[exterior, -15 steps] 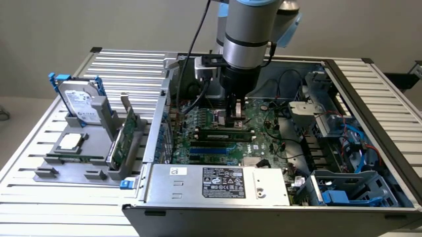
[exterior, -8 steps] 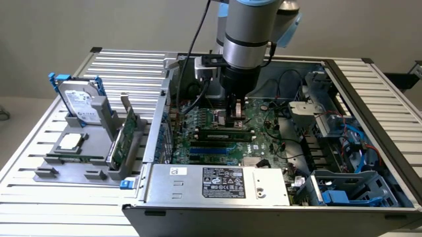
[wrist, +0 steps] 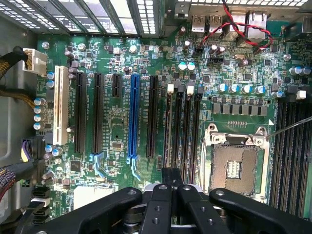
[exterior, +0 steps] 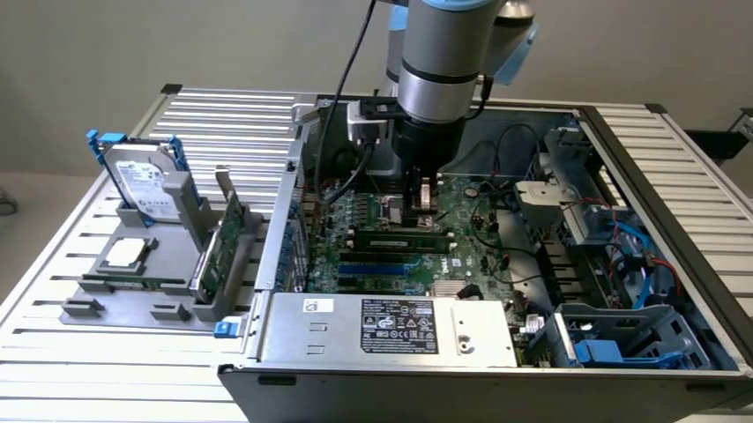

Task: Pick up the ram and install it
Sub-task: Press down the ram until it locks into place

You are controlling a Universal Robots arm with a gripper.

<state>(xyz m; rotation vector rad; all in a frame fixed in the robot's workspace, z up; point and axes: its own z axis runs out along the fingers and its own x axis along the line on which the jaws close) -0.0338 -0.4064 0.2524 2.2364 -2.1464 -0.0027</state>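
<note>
One stick matters here, and by the look of it you are in the install half of the job, not the pickup: the ram [exterior: 400, 236] stands on edge in a memory slot on the motherboard [exterior: 471, 256], just beside the jaws on the side toward the power supply [exterior: 394, 324]. The jaws are clenched tight, tips together, and nothing can be made out between them, so treat them as gripping nothing. They hang low inside the open case [exterior: 659, 220] at the end of the arm [exterior: 442, 70], close above the board. From the wrist view you look straight down past the clenched tips onto the bank of memory slots [wrist: 183, 126], with the empty processor socket [wrist: 237, 163] just off to one side of the jaws and the long expansion slots [wrist: 97, 112] off to the other. Whether the stick is fully home you cannot tell; the slot latches are too small to read. As a judgement, seating calls for the tips centred over the stick's top edge and pressure straight down, even along its length, with no sideways lean that could rack it in the slot.
</note>
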